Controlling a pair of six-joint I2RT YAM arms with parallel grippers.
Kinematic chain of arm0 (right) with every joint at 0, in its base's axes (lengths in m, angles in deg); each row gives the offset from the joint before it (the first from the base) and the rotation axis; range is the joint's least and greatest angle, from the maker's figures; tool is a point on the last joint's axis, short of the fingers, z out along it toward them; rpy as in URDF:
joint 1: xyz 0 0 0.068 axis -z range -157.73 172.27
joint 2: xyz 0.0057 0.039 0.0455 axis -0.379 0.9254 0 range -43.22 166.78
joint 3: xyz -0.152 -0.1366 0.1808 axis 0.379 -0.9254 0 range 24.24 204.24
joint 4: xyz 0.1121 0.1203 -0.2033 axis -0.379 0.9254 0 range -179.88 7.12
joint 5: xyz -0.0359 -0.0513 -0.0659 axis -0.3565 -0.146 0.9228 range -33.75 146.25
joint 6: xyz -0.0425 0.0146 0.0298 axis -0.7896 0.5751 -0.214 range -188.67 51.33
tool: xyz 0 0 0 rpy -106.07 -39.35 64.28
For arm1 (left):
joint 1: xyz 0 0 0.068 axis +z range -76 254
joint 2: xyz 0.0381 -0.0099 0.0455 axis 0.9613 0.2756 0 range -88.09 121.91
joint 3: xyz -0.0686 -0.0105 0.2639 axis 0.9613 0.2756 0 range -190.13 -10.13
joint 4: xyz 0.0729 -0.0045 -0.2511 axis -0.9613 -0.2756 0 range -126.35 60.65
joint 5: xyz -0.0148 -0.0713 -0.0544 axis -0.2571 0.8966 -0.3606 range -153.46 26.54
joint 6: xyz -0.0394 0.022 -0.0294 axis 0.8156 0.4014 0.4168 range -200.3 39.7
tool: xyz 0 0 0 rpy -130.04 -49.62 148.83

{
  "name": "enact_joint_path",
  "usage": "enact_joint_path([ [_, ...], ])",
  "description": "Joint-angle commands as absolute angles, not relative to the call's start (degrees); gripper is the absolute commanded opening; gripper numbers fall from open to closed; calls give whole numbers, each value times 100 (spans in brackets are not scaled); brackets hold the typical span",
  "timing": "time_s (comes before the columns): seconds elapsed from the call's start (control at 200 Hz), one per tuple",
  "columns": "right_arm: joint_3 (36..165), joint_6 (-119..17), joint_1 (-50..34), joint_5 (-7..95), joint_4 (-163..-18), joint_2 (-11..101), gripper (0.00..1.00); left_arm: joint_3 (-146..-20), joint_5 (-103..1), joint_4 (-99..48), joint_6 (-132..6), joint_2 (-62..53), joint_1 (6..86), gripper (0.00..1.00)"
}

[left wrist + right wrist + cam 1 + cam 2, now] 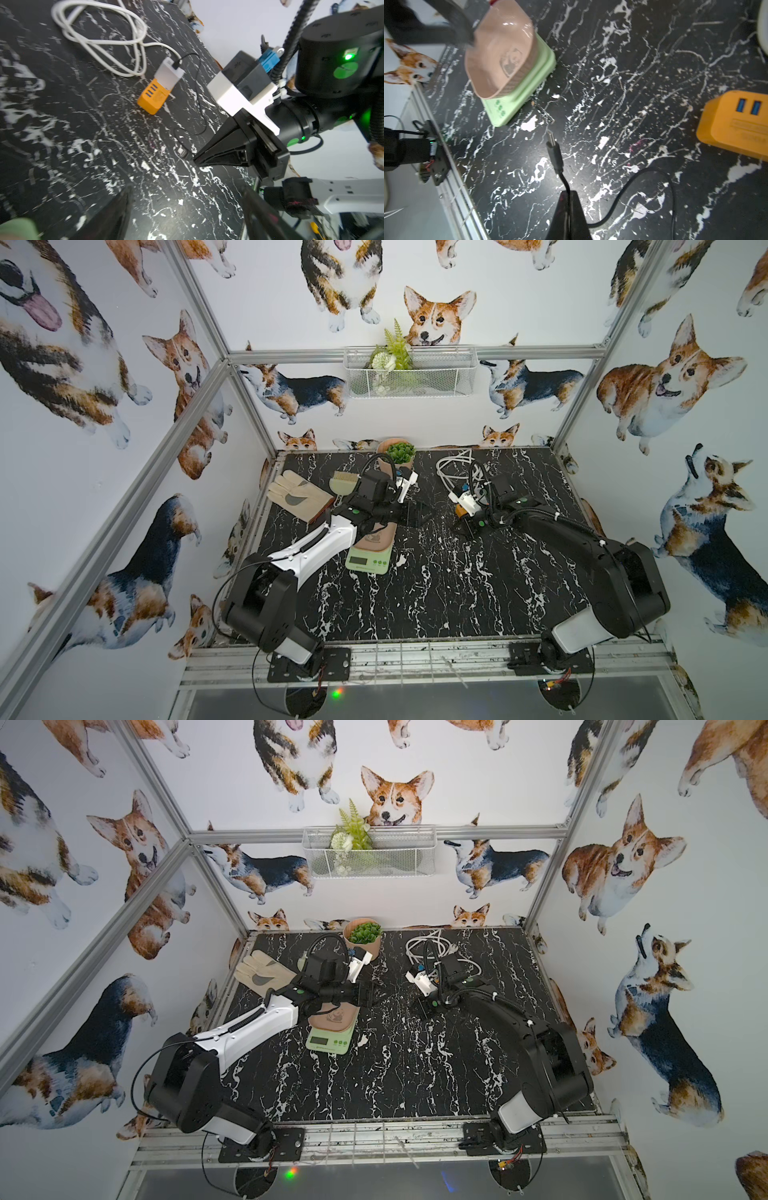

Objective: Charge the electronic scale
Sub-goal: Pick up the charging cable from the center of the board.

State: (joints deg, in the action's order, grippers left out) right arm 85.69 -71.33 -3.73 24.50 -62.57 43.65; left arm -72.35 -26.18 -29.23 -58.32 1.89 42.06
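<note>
- A small pale green square electronic scale (369,561), with a pink panda-print dish (500,52) on top, sits left of centre on the black marbled table (457,593)
- The right gripper (568,194) is pressed together on a thin black cable (656,172), and the cable's plug (554,148) juts towards the scale without touching it
- The left gripper (185,193) is spread beside the scale, holding nothing
- The scale's charging socket is not visible
- Judged best: find the socket, keep the plug level and square to it, and brace the scale with the left gripper so it does not slide
</note>
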Motion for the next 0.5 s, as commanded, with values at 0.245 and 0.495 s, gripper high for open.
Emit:
enact_joint_path([
  [0.245,8536,-7319,-436,1438,-6325,4099,0,-7905,-1684,-3376,-6289,664,4245,63],
  [0.495,8542,-7377,-488,1336,-6324,4080,0,-8353,-1467,-4578,-7105,966,4298,47],
])
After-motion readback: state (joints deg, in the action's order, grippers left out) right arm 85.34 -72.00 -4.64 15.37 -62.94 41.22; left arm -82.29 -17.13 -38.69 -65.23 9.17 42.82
